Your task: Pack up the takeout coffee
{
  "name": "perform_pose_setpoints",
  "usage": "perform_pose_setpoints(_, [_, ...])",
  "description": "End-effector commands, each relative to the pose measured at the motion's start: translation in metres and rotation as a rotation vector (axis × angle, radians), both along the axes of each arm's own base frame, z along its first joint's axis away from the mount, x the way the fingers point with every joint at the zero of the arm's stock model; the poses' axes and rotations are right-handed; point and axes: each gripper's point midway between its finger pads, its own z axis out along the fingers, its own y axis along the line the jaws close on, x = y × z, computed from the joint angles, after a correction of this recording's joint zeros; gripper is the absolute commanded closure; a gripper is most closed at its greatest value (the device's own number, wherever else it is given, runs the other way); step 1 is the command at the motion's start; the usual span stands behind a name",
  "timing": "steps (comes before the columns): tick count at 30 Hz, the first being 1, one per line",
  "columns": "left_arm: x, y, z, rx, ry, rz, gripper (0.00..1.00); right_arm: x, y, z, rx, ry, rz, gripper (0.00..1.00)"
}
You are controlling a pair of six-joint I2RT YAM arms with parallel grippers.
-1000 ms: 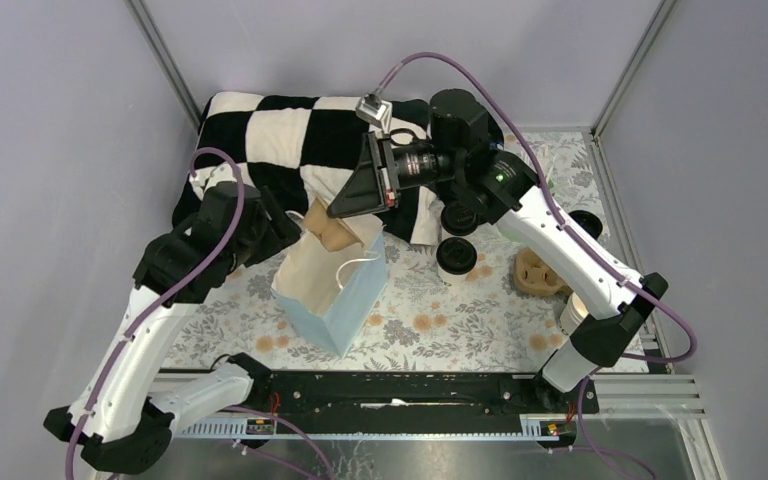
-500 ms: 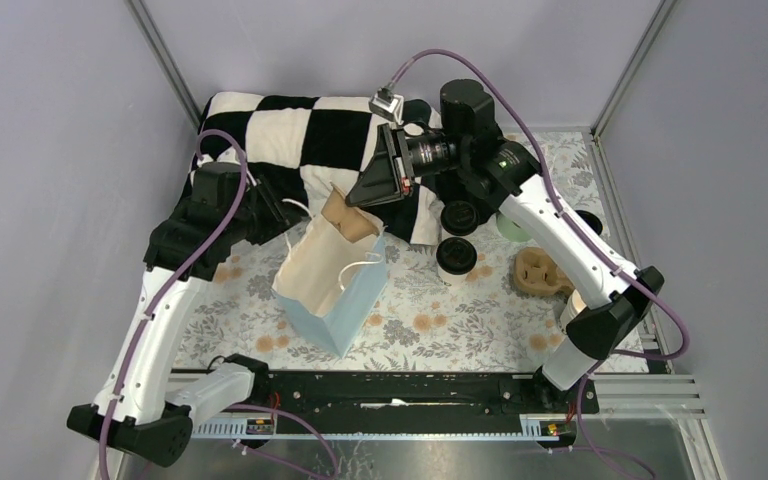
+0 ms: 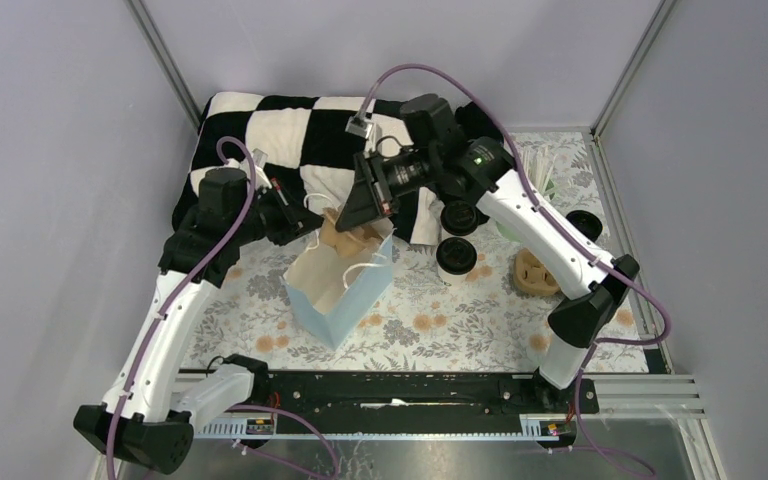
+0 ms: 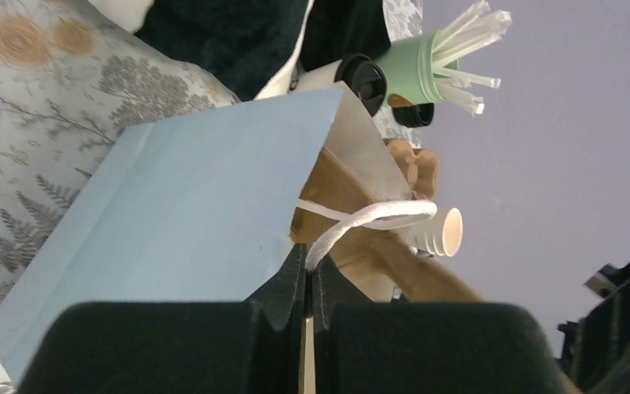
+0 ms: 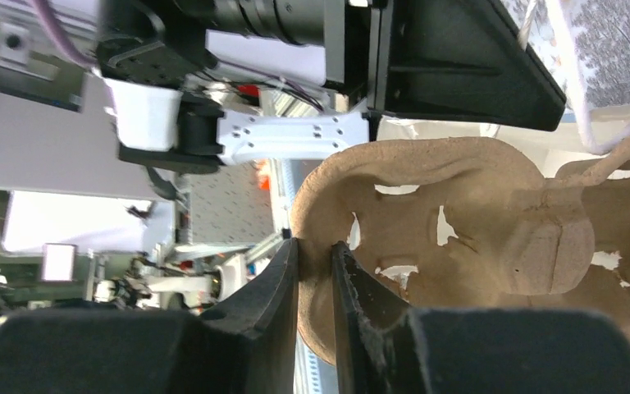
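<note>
Two takeout coffee cups with black lids (image 3: 456, 254) (image 3: 459, 215) stand on the floral mat right of the blue paper bag (image 3: 345, 295); one coffee cup (image 4: 361, 75) also shows in the left wrist view. My left gripper (image 3: 302, 222) (image 4: 308, 256) is shut on the bag's white rope handle (image 4: 369, 215) at the bag's left rim. My right gripper (image 3: 350, 218) (image 5: 313, 246) is shut on the rim of a brown pulp carrier (image 5: 459, 213), which hangs tilted in the bag's open mouth (image 3: 357, 238).
A black-and-white checked cloth (image 3: 280, 135) lies at the back. A mint-green cup of white sticks (image 4: 414, 61) and a loose black lid (image 3: 585, 222) stand at the right. A second carrier (image 3: 538, 272) lies there, and a stack of white cups (image 4: 439, 232).
My left gripper closed on the bag's rope handle and the bag has shifted slightly. The right arm brought the carrier down into the bag's opening.
</note>
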Motion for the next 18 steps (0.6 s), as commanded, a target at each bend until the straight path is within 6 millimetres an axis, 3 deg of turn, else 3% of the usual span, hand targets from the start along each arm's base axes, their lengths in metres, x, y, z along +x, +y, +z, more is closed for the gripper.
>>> perform_pose_setpoints(1, [-0.009,-0.011,0.031,-0.108,-0.086,-0.048,1.00,-0.019,0.005,-0.020,-0.106,-0.141,0.014,1.00])
perform_pose_setpoints(7, [-0.010,-0.006,0.036,-0.088,-0.105,-0.029,1.00,-0.028,0.013,-0.044,-0.209,-0.291,-0.012,1.00])
perform_pose_setpoints(12, [-0.009,-0.002,0.030,-0.067,-0.113,-0.015,1.00,-0.034,0.011,-0.048,-0.218,-0.362,0.008,1.00])
perform_pose_setpoints(18, [-0.014,-0.011,0.041,-0.083,-0.213,-0.104,1.00,-0.064,0.004,-0.058,-0.149,-0.363,0.232,1.00])
